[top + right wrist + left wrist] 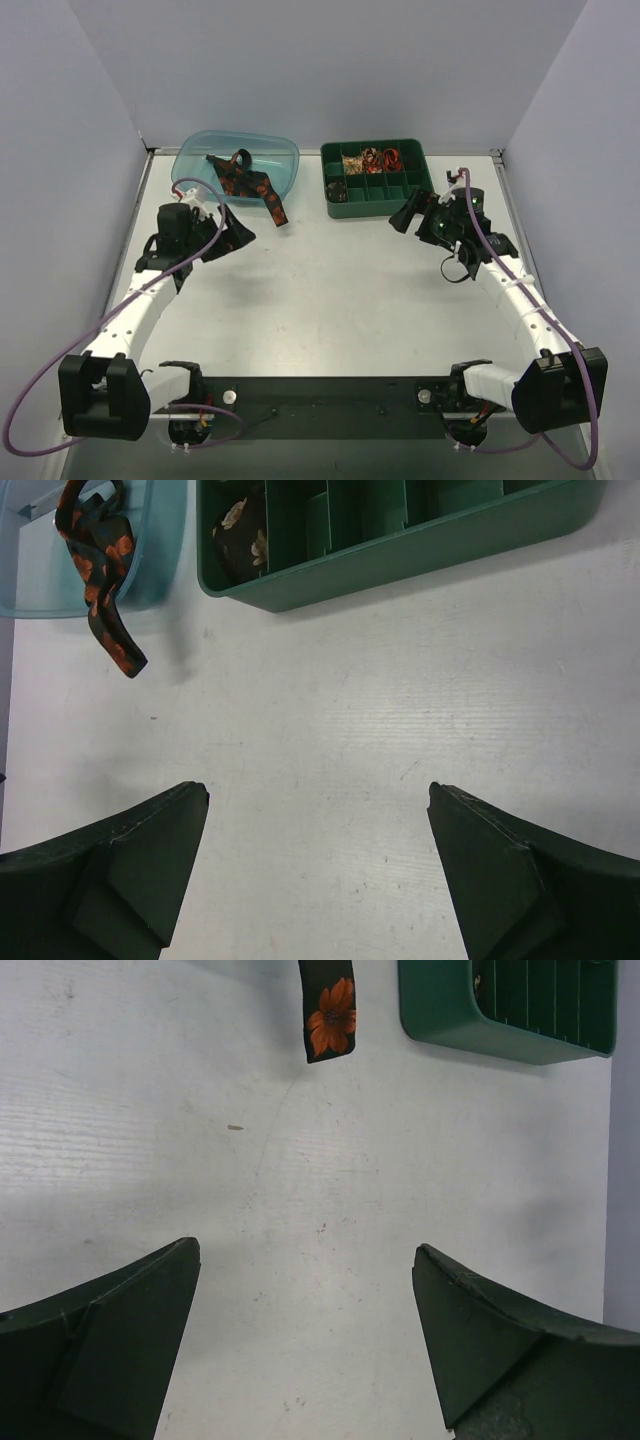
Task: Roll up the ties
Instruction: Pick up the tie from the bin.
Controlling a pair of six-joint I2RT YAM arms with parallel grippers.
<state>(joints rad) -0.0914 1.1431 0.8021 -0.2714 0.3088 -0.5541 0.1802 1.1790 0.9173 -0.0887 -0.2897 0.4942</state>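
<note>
Left gripper (235, 232): spread wide, grips nothing, hovers low over the table (320, 300). Just beyond it, a tie (250, 183): lies bunched in the tub (195, 152), drapes over the near rim, reaches out past it above the table. Right gripper (410, 212): likewise spread, empty, sits just beside the tray (380, 207), at its near right corner. Inside the tray, rolled ties (372, 158): fill a few far cells. A dark roll (240, 530) with pale flowers: fills the near left cell.
</note>
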